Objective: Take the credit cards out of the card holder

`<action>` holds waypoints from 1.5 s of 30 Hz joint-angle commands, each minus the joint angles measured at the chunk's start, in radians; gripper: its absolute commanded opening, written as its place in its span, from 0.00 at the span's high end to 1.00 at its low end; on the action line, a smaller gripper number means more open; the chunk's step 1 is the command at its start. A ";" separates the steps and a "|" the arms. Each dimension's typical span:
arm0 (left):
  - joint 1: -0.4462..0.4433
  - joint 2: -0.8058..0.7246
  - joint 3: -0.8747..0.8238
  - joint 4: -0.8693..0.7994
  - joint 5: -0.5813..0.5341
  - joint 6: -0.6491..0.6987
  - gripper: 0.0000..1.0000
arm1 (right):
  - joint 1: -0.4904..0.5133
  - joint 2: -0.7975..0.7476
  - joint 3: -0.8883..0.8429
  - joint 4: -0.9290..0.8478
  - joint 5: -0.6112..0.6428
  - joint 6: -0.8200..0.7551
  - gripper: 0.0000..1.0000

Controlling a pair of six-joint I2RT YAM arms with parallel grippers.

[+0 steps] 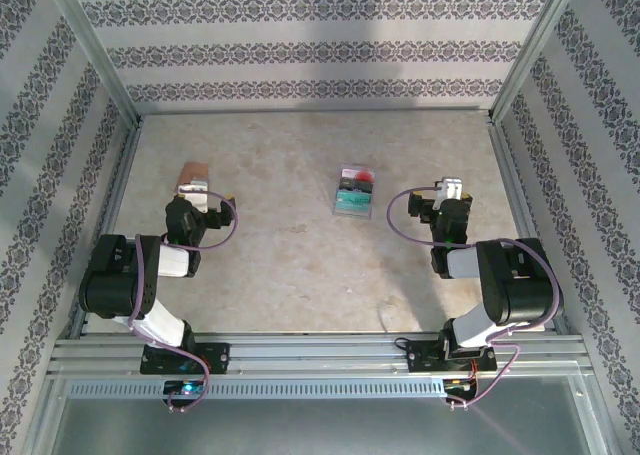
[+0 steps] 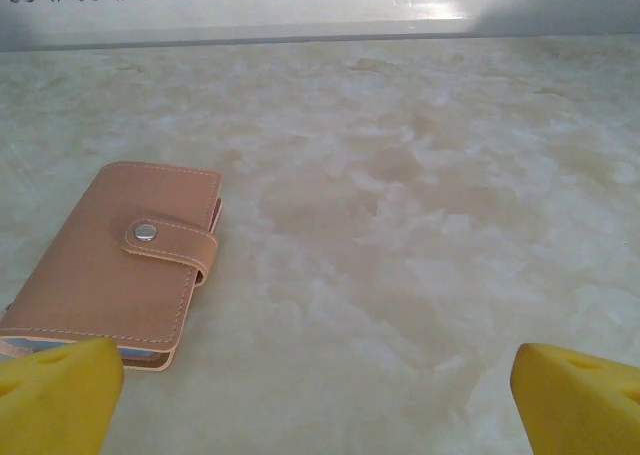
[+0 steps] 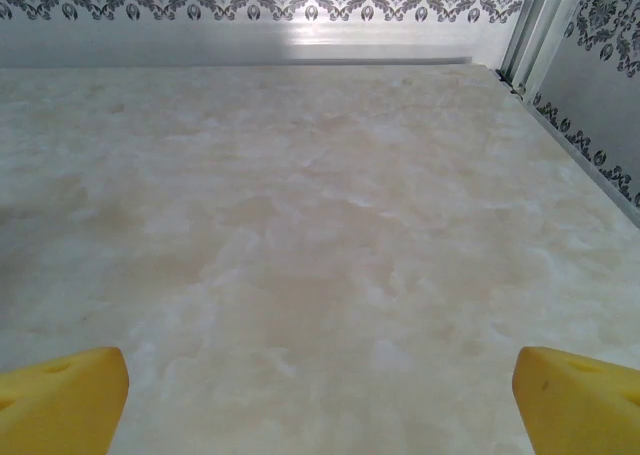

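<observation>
The card holder (image 2: pixel 120 260) is a flat brown leather wallet, folded shut with its snap tab fastened, lying on the table at the far left (image 1: pixel 189 173). A small stack of credit cards (image 1: pixel 353 191), teal and red on top, lies apart from it near the table's middle. My left gripper (image 1: pixel 200 189) hovers just at the near edge of the wallet, open; its yellow fingertips (image 2: pixel 60 395) frame bare table, the left one over the wallet's near corner. My right gripper (image 1: pixel 452 189) stands open over bare table (image 3: pixel 320 405), right of the cards.
Patterned walls and metal frame rails (image 1: pixel 512 165) close in the beige marbled table (image 1: pixel 290 265) on three sides. Purple cables (image 1: pixel 395 220) loop beside each wrist. Open table lies between the two arms and behind the cards.
</observation>
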 commanded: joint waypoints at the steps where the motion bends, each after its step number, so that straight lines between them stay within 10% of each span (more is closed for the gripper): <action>1: 0.009 0.001 0.005 -0.014 -0.001 -0.013 0.01 | 0.004 -0.012 0.014 0.006 0.015 0.019 0.02; 45: 0.010 -0.087 -0.026 -0.025 -0.016 -0.022 0.01 | 0.004 -0.014 0.013 0.008 0.014 0.019 0.02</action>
